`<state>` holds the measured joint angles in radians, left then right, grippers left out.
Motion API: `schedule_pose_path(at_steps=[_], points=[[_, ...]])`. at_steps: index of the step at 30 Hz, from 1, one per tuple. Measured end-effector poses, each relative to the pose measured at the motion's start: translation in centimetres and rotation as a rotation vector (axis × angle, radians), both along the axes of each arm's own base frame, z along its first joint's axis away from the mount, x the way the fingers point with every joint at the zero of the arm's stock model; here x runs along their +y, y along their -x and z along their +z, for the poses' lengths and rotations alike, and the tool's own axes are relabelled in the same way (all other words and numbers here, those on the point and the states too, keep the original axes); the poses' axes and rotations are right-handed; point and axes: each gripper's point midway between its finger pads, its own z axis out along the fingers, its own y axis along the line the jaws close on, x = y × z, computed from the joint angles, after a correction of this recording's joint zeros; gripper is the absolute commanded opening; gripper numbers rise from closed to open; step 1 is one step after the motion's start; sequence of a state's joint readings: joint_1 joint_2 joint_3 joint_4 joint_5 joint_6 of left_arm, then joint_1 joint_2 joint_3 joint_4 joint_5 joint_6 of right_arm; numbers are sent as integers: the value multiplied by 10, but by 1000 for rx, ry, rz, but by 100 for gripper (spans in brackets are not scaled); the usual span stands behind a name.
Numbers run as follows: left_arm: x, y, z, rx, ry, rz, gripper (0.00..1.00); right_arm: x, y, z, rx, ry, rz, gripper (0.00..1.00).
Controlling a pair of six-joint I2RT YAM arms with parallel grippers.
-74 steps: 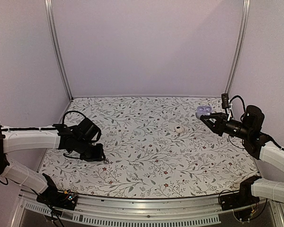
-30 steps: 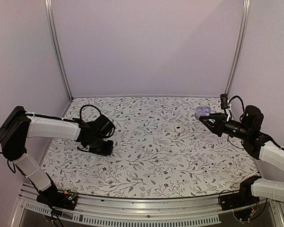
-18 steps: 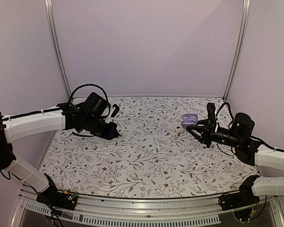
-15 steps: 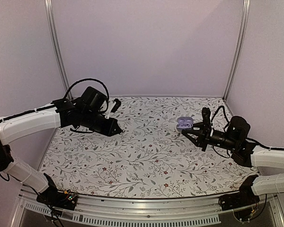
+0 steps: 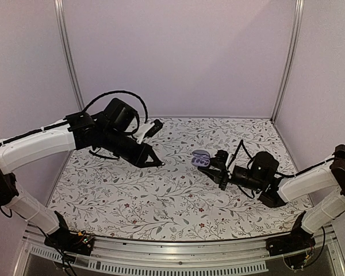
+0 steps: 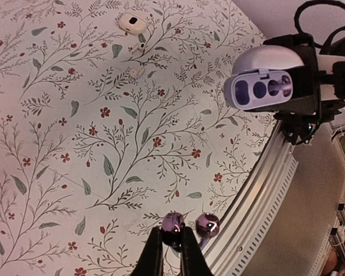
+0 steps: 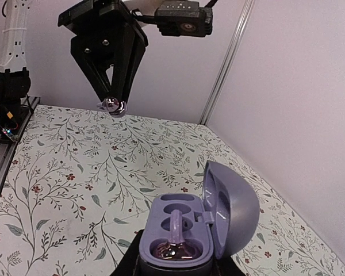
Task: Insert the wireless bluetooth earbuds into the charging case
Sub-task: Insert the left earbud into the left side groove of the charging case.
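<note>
My right gripper (image 5: 211, 167) is shut on the open purple charging case (image 5: 200, 157) and holds it above the middle of the table. In the right wrist view the case (image 7: 181, 230) has its lid (image 7: 233, 210) up; one purple earbud (image 7: 173, 240) sits in the near slot and the far slot is empty. My left gripper (image 5: 157, 163) is shut on a shiny purple earbud (image 6: 173, 223), in the air left of the case and apart from it. A second shiny purple bulb (image 6: 207, 224) shows just right of it. The case also shows in the left wrist view (image 6: 259, 89).
A small white object (image 6: 132, 22) lies on the floral tablecloth (image 5: 161, 201). The aluminium rail (image 5: 161, 250) runs along the near edge. Purple walls and two metal posts (image 5: 69, 63) close in the back and sides.
The right arm carried the open case from the far right to the table's middle. The left arm rose from the left side of the table and swung right towards the case.
</note>
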<state>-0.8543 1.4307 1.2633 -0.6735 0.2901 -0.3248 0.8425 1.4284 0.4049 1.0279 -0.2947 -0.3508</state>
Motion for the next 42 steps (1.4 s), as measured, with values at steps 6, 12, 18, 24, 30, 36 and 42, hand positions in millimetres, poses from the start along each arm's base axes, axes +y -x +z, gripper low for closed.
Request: schedule_pose_path(at_steps=[6,12,18,24,30,36,42], points=[[-11,-1,-15,39,-24,-37,0,24,0,-17,-90,21,17,0],[-19,-4,-23,59,-42,-60,0,40,4,-24,-130,28,49,0],[-26,-7,-30,75,-56,-77,0,49,4,-26,-147,26,60,0],[-30,-11,-30,76,-62,-83,0,54,6,-33,-141,39,70,0],[-35,-10,-27,67,-61,-98,0,59,4,-30,-145,33,72,0],[-40,-9,-28,68,-66,-107,0,61,3,-33,-138,41,73,0],[-42,-8,-36,76,-88,-108,0,64,4,-34,-132,49,74,0]])
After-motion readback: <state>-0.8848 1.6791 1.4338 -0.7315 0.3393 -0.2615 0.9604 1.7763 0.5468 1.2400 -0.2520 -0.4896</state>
